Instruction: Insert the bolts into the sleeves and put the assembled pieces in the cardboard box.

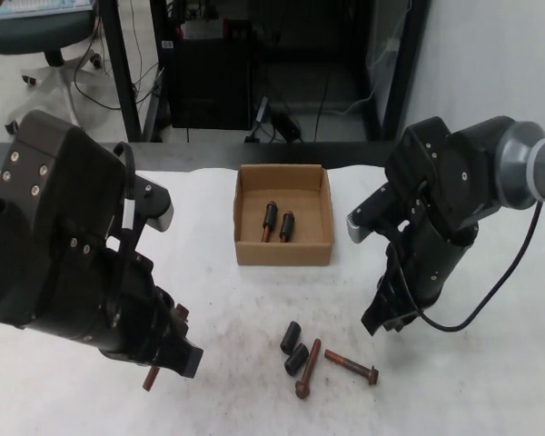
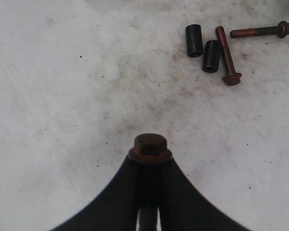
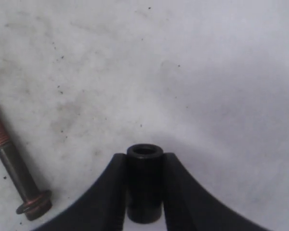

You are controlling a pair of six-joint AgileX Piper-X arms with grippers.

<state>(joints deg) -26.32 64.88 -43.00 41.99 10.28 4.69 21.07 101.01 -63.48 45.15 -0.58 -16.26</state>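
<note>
- My left gripper (image 2: pixel 149 166) angles down, near-left of the cardboard box (image 1: pixel 282 252), clamped on a bolt (image 2: pixel 150 146); axis along jaws, head outward.
- My right gripper (image 3: pixel 144 163), near-right of box, pinches a sleeve (image 3: pixel 144 192); bore end outward.

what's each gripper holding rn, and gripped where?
Left gripper: a bolt, clamped on the shank just under the hex head. Right gripper: a black sleeve, clamped across its sides.
</note>
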